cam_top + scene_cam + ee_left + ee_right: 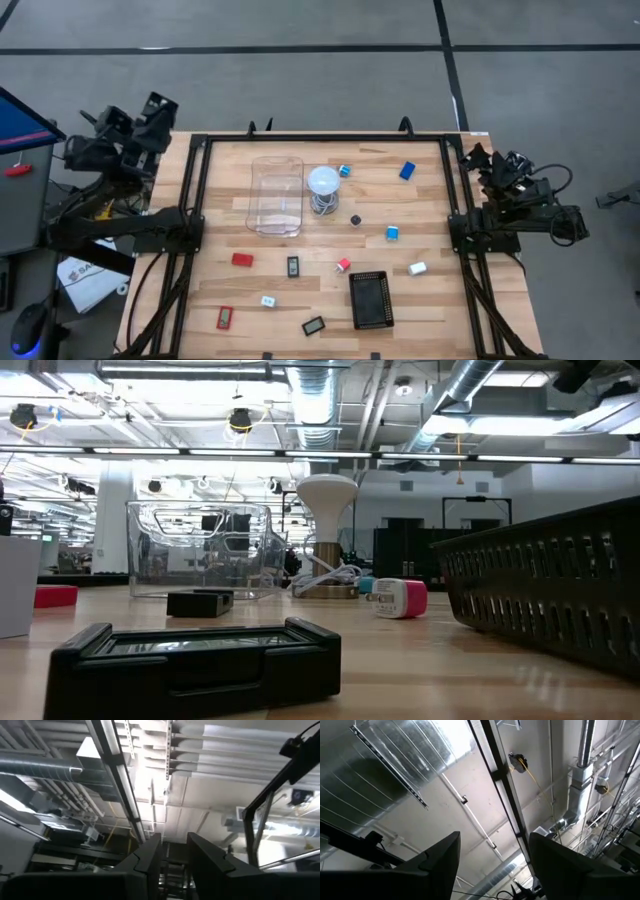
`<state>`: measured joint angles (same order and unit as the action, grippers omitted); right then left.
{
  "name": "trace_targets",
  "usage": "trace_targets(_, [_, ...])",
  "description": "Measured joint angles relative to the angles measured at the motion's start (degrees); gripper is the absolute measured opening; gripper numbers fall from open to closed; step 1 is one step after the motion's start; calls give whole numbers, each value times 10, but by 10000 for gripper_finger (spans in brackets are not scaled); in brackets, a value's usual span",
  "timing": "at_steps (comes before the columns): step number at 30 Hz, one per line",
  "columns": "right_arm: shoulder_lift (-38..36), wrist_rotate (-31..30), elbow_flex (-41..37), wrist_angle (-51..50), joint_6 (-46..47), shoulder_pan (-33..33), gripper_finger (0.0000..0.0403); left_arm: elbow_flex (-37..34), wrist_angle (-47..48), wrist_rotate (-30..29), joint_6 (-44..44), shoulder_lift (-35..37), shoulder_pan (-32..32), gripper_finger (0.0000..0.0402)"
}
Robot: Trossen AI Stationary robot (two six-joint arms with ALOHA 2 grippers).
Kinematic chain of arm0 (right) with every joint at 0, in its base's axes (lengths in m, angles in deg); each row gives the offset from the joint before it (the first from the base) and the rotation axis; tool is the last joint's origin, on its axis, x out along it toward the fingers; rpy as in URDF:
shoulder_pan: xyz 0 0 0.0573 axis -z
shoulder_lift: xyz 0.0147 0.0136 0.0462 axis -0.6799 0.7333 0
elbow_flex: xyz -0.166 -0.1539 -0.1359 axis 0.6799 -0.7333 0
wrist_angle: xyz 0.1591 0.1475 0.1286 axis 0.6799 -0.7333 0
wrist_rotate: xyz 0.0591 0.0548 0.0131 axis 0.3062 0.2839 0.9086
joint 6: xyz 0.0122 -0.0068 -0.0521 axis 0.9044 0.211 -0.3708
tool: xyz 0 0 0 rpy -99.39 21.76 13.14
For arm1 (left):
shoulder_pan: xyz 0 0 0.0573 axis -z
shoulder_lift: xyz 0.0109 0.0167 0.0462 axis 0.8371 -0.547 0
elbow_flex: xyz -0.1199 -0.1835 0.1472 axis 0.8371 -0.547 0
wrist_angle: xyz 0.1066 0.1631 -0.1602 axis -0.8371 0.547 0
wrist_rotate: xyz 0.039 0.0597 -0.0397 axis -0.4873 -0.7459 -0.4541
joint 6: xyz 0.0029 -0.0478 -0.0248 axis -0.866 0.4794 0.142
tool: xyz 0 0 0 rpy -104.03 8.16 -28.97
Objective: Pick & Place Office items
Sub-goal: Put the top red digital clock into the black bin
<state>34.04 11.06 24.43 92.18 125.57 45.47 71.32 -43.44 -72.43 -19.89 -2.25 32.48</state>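
The office items lie scattered flat on the wooden table (430,215): blue blocks (407,171) (393,233) (344,171), a red block (242,259), a white block (417,268), a red-and-white piece (343,265), black rectangles (293,266) (313,325) and a flat red rectangle (225,317). My left gripper (174,840) is folded back off the table's far left corner (155,108), pointing at the ceiling, with a narrow gap between its fingers. My right gripper (495,840) is parked at the right edge (482,160), about half open and also pointing up. Neither is near any item.
A clear plastic box (277,195) stands left of centre, beside a white round lamp-like object (323,183) with a coiled cord. A black rectangular tray (370,299) sits near the near edge. A black frame (195,190) borders the table on both sides.
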Motion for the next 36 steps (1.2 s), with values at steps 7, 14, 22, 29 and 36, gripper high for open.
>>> trace_targets(7, [0, 0, 0, -44, 18, 0, 228, 71, 90, 101, -13, -24, 11, 89])
trace_targets(14, [0, 0, 0, -43, 23, 0, 228, 163, 149, 222, -20, -100, 84, 90])
trace_targets(22, [0, 0, 0, -43, 36, 0, 228, 330, 725, 56, -64, -161, 147, 133])
trace_targets(29, [0, 0, 0, -25, 50, 0, 228, 379, 998, 15, 24, -223, 318, 174])
trace_targets(36, [0, 8, 5, -7, 48, 0, 228, 379, 1123, -93, 127, -273, 539, 173])
